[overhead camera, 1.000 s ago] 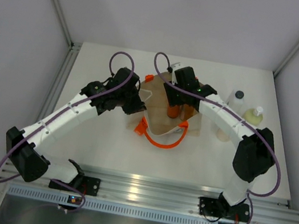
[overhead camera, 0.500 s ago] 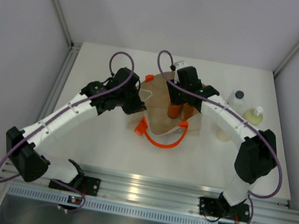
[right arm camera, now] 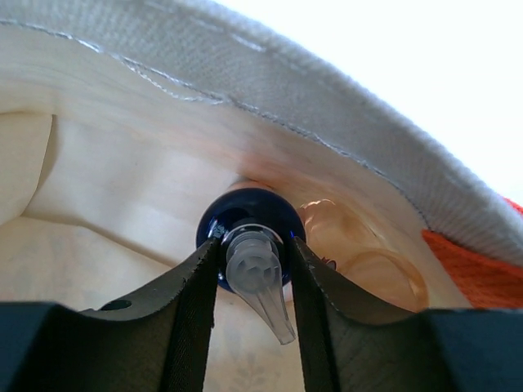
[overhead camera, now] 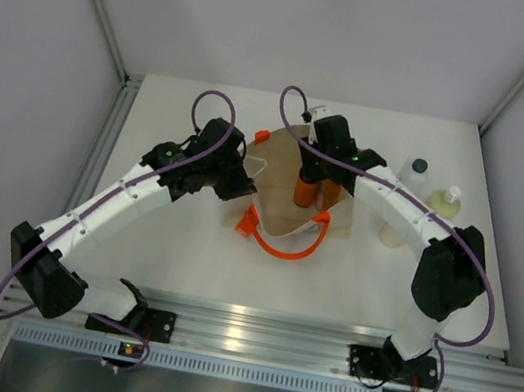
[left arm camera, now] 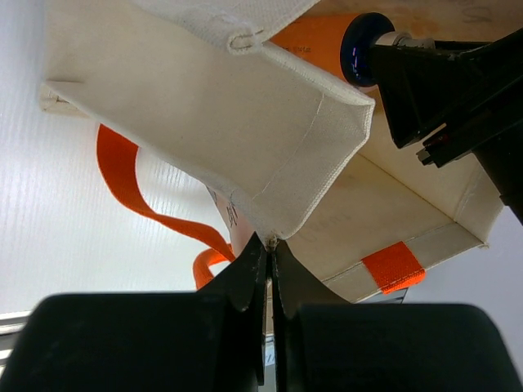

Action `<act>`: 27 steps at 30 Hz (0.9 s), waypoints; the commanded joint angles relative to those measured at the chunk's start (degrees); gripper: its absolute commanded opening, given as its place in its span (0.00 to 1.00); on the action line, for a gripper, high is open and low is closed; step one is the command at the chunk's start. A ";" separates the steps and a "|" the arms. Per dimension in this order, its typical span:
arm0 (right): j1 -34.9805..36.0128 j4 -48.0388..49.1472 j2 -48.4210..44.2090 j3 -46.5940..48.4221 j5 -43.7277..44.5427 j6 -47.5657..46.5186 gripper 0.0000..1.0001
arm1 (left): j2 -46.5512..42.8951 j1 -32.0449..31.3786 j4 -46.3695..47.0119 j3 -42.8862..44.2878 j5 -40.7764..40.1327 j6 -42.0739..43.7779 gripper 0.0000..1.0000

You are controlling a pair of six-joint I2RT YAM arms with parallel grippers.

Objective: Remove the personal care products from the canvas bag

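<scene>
- Where the left arm reaches the bag's left side, the left gripper (left arm camera: 268, 245) is clamped tight on a corner seam of the canvas bag (left arm camera: 245, 122). Its two dark fingers (left arm camera: 249, 273) are pressed together with the cloth pinched between them.
- An orange loop handle (left arm camera: 127, 175) hangs slack below that corner, over the white table (overhead camera: 163, 240).
- The canvas bag sits mid-table between the two arms, its mouth gaping and its beige walls sagging.
- Inside the bag, the orange bottle (overhead camera: 301, 195) lies with its dark blue cap (right arm camera: 249, 216) toward the opening.
- The right gripper (right arm camera: 252, 253) is reached into the bag's mouth and closed on the orange bottle. One finger presses each side of the clear pump head (right arm camera: 257, 278), just above the cap.
- An amber bottle (right arm camera: 359, 261), translucent, lies just beside the orange one inside the bag; its cap cannot be made out.
- Right of the bag, three products stand upright on the table, outside it. The cream cylinder (overhead camera: 391, 231) is nearest the bag and partly hidden by the right arm. The white bottle (overhead camera: 415, 172) with a dark cap stands farther back. The pale yellow-green bottle (overhead camera: 447, 200) with a white cap stands just beside it, farthest right.
</scene>
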 commanded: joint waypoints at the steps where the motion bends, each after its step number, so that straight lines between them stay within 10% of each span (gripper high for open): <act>1: -1.34 3.81 -0.14 -0.04 -0.20 0.29 0.37 | -1.06 -0.29 0.01 -1.12 1.91 -0.28 0.00; 12: -1.25 3.99 -0.40 -0.31 -1.70 -0.76 0.00 | -0.53 -0.29 0.01 -0.77 1.82 -0.11 0.00; 27: 0.50 3.03 -6.64 4.87 0.15 -1.29 0.00 | 1.14 -0.30 0.01 0.81 1.99 1.12 0.00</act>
